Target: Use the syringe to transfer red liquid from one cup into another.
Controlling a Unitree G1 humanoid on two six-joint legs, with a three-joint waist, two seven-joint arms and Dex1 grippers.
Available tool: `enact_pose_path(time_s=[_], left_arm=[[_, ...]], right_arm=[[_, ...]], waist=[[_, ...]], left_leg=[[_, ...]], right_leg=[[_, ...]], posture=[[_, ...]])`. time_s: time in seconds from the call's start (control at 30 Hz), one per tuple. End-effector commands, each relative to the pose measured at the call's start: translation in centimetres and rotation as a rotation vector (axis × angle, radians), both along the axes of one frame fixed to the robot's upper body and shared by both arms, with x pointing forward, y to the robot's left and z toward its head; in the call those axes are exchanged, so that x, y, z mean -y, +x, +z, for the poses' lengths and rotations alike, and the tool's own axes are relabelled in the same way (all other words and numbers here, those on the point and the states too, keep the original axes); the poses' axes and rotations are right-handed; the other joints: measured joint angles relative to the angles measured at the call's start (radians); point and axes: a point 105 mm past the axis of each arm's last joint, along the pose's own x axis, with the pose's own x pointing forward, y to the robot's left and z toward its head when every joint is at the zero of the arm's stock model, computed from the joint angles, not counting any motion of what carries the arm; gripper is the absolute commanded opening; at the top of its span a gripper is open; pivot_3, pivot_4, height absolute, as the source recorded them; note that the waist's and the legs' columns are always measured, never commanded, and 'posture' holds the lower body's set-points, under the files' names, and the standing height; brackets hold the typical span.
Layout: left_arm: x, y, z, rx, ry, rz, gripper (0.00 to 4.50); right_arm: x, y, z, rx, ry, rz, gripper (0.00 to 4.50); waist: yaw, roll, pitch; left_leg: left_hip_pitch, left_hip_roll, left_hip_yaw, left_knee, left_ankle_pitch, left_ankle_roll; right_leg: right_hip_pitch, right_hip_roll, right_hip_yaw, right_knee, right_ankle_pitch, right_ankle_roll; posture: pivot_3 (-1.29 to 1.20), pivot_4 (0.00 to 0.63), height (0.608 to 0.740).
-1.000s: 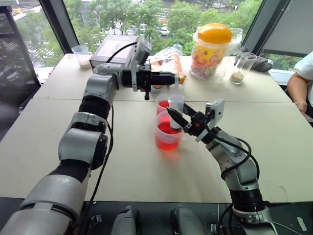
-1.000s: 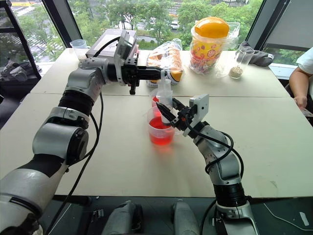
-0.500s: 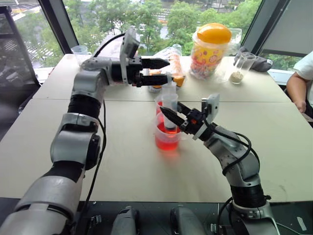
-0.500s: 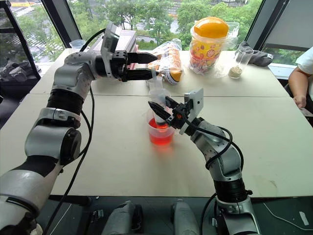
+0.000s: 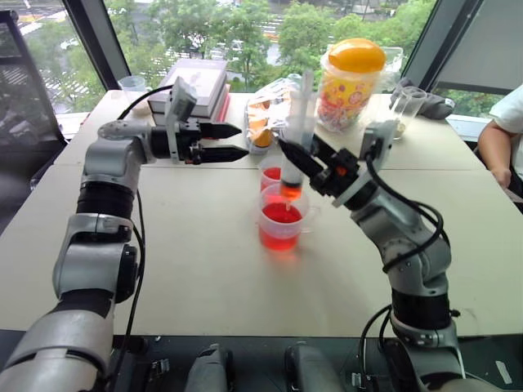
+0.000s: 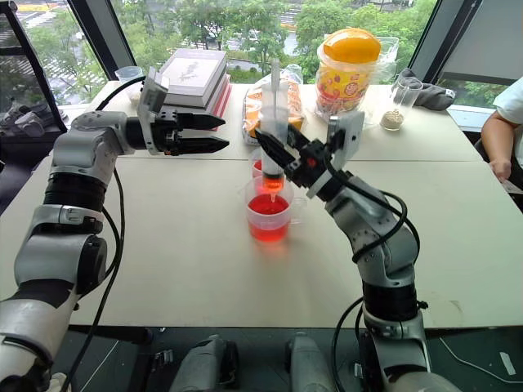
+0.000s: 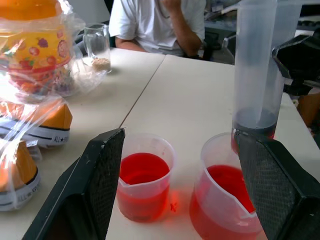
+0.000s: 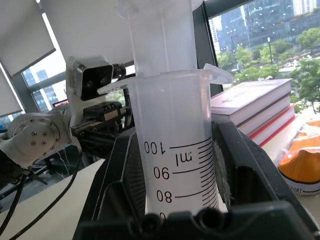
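Left gripper (image 5: 233,141): fingers spread wide and holding nothing, pointing level across the counter (image 5: 204,269), off to the left of the cups. Risk: it hangs close by, and a sweep toward the plunger could clip a cup rim.

Larger cup (image 5: 280,226): stands on the counter, red liquid (image 5: 280,216) sitting deep inside. Risk: it is light plastic, so a nudge from either arm looks enough to slop it.

Smaller cup (image 5: 272,175): right behind the larger cup, seemingly touching or just beside it, with some red inside. Risk: the mouth is narrow, so a tip off-centre would put red on the counter.

Syringe (image 5: 297,139): upright with a slight tilt, plunger drawn up high, red in the low end, tip just above the larger cup's liquid. Risk: the tip may drip on the way across, and the tall plunger could be knocked.

Right gripper (image 5: 296,159): fingers pinch the syringe barrel from both sides. Risk: smooth clear plastic could slide or twist in that pinch if the arm jerks.
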Motion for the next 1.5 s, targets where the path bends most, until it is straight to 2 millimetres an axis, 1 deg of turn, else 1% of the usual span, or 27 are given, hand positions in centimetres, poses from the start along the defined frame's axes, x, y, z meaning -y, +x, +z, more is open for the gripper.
enact_pose_path(time_s=[0.03,0.1,0.13,0.2,0.3,0.33,0.4,0.47,0.57,0.63,0.77,0.87,1.03,1.13,1.33,1.47,1.5], left_arm=[[-0.5,-0.4,2.0,0.063,-0.049,0.017,3.55],[-0.4,-0.4,2.1,0.068,-0.055,0.024,3.55],[-0.4,-0.5,2.1,0.069,-0.056,0.025,3.55],[-0.3,-0.6,2.2,0.075,-0.061,0.027,3.55],[-0.3,-0.8,2.5,0.086,-0.082,0.032,3.55],[-0.2,-0.9,2.7,0.086,-0.092,0.032,3.55],[0.1,-1.2,2.9,0.079,-0.109,0.018,3.55],[0.4,-1.5,3.0,0.079,-0.114,0.012,3.55],[1.0,-1.2,3.7,0.104,-0.129,0.011,3.55],[1.6,-0.8,4.5,0.127,-0.144,0.015,3.55],[3.1,0.0,6.1,0.163,-0.176,0.002,3.55],[5.2,0.4,7.5,0.191,-0.208,-0.031,3.55],[6.9,0.7,8.6,0.212,-0.225,-0.059,3.55],[7.5,0.9,8.6,0.211,-0.216,-0.065,3.55],[8.1,1.7,8.2,0.201,-0.198,-0.036,3.55],[8.5,1.7,8.1,0.181,-0.201,-0.057,3.55],[8.6,1.6,8.1,0.176,-0.202,-0.063,3.32]], right_arm=[[0.8,1.0,4.0,0.116,0.052,-0.036,1.45],[0.9,2.6,5.1,0.155,0.049,-0.07,1.45],[0.9,3.0,5.3,0.167,0.047,-0.079,1.45],[1.0,5.0,5.4,0.167,0.057,-0.116,1.45],[0.7,7.8,4.0,0.158,0.05,-0.165,1.45],[0.7,8.3,3.5,0.154,0.054,-0.173,1.45],[0.4,9.3,2.0,0.145,0.039,-0.189,1.45],[0.2,9.8,0.6,0.133,0.027,-0.196,1.45],[0.0,10.0,-0.7,0.125,0.012,-0.196,1.45],[-0.2,10.0,-1.1,0.125,0.005,-0.19,1.45],[-0.5,9.8,-1.3,0.133,0.001,-0.177,1.45],[-0.8,9.6,-1.4,0.141,-0.008,-0.168,1.45],[-1.2,9.2,-1.4,0.153,-0.025,-0.15,1.45],[-1.4,9.0,-1.5,0.161,-0.035,-0.141,1.45],[-1.9,8.6,-1.3,0.177,-0.046,-0.121,1.45],[-2.2,8.3,-1.2,0.187,-0.058,-0.11,1.45],[-2.2,8.3,-1.2,0.188,-0.06,-0.109,1.45]], waist=[[-0.001,0.0,0.0],[0.0,0.0,0.0],[0.0,0.0,0.0],[0.0,0.0,0.0],[-0.002,0.0,0.0],[-0.003,0.0,0.0],[-0.003,0.0,0.0],[-0.003,0.0,0.0],[-0.004,0.0,0.0],[-0.002,0.0,0.0],[-0.003,0.0,0.0],[-0.002,0.0,0.0],[-0.007,0.0,0.0],[-0.013,0.001,0.0],[-0.026,0.0,0.0],[-0.027,0.0,0.0],[-0.027,0.001,0.0]], left_leg=[[0.0,0.0,0.0,0.0,0.0,0.0],[0.0,0.0,0.0,0.0,0.0,0.0],[0.0,0.0,0.0,0.0,0.0,0.0],[0.0,0.0,0.0,-0.001,0.0,0.0],[0.0,0.0,0.001,-0.001,0.0,0.0],[0.0,0.0,0.001,-0.001,0.0,0.0],[0.0,0.0,0.001,-0.001,0.0,0.0],[0.0,0.0,0.001,-0.001,0.0,0.0],[0.0,0.0,0.001,-0.001,0.0,0.0],[0.0,0.0,0.001,-0.001,0.001,-0.001],[0.0,0.0,0.001,-0.001,0.001,-0.002],[0.0,0.0,0.001,-0.001,0.001,-0.002],[0.0,0.0,0.002,-0.001,0.001,-0.002],[0.0,0.0,0.001,-0.001,0.001,-0.002],[0.0,0.0,0.001,-0.002,0.001,-0.002],[0.0,0.0,0.001,-0.002,0.001,-0.002],[0.0,0.0,0.001,-0.002,0.001,-0.002]], right_leg=[[0.0,0.0,0.0,0.0,0.0,0.0],[0.0,0.0,0.0,0.0,0.0,0.0],[0.0,0.0,0.0,0.0,0.0,0.0],[0.0,0.0,0.0,0.0,0.0,0.0],[0.0,0.0,0.0,-0.001,0.0,0.0],[0.0,0.0,0.0,-0.001,0.0,0.0],[0.0,0.0,0.0,-0.001,0.0,0.0],[0.0,0.0,0.0,-0.001,0.0,0.0],[0.0,0.0,0.0,-0.001,0.0,0.0],[0.0,0.0,0.0,-0.001,0.0,0.0],[0.0,0.0,0.0,-0.001,0.0,0.0],[0.0,0.0,0.0,-0.001,0.0,0.0],[0.0,0.0,0.0,-0.001,0.0,0.0],[0.0,0.0,0.0,-0.001,0.0,0.0],[0.0,0.0,0.0,-0.001,0.0,0.0],[0.0,0.0,0.0,-0.001,0.0,0.0],[0.0,0.0,0.0,-0.001,0.0,0.0]], posture=[[0.0,0.15,0.74],[0.0,0.15,0.74],[0.0,0.15,0.74],[0.0,0.15,0.74],[0.0,0.15,0.74],[0.0,0.15,0.74],[0.0,0.15,0.74],[0.0,0.15,0.74],[0.0,0.15,0.74],[0.0,0.15,0.74],[0.0,0.15,0.74],[0.0,0.15,0.74],[0.0,0.15,0.74],[0.0,0.15,0.74],[0.0,0.15,0.74],[0.0,0.15,0.74],[0.0,0.15,0.74]])
